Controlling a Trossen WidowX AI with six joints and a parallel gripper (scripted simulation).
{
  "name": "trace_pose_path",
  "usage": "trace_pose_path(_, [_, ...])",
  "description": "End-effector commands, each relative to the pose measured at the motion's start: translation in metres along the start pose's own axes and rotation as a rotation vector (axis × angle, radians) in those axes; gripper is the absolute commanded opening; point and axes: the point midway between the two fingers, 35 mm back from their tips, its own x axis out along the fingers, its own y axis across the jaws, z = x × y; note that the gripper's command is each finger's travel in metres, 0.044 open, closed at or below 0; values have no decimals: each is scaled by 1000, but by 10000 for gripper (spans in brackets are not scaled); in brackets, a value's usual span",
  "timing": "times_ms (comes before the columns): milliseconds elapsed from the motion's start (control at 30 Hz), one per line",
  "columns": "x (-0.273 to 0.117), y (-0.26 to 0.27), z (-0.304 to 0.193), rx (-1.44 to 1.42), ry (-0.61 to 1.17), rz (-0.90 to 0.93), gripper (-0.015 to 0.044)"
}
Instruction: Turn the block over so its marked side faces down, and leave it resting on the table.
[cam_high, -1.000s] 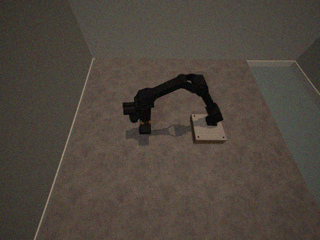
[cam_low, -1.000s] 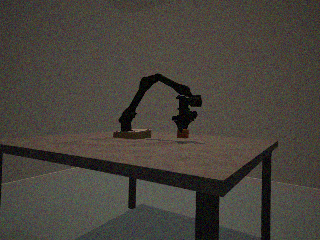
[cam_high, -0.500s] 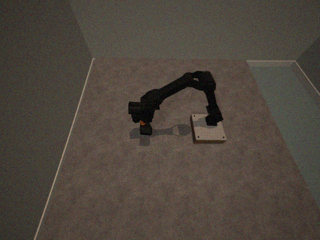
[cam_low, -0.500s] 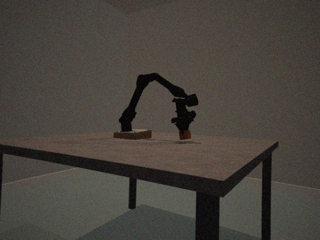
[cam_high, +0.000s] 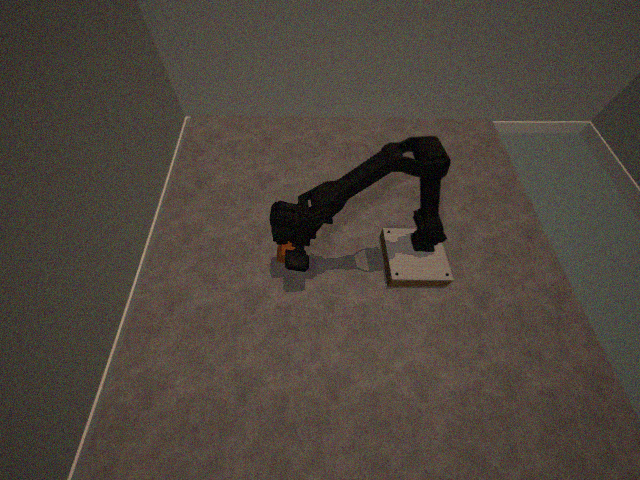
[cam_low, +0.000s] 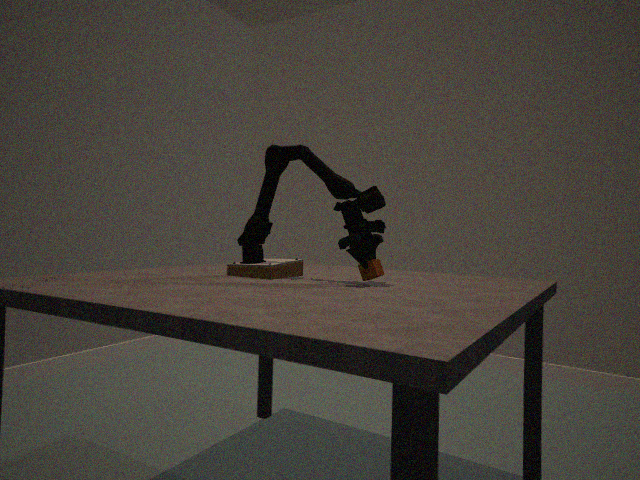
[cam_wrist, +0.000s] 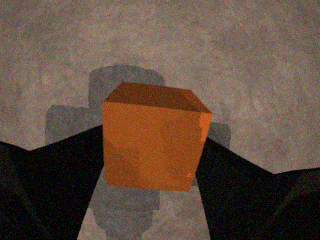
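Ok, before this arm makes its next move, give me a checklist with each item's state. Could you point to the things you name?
1. Gripper (cam_high: 289, 254) (cam_low: 368, 264) (cam_wrist: 152, 135) shut on the orange block (cam_high: 282, 252) (cam_low: 372, 269) (cam_wrist: 152, 147): ok.
2. Block raised off the table (cam_high: 330, 361) (cam_low: 310, 304) (cam_wrist: 250, 60): ok, a gap seems to show beneath it in the exterior view.
3. Block level for setting down: not ok, it is tilted.
4. Marked side facing down: cannot tell, no mark is discernible.
5. Block resting on the table, released: not ok.

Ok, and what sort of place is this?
Probably a bare, dim robot test room: one black arm bolted to a board, a big plain table, and blank walls.
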Motion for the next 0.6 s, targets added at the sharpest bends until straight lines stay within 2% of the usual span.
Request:
trace_pose_path(0, [-4,-1,-1,-4,-65,-6,0])
trace_pose_path(333, [-5,-2,-3,-2,-128,-6,0])
trace_pose_path(567, [11,0,-1,-5,-228,-3,0])
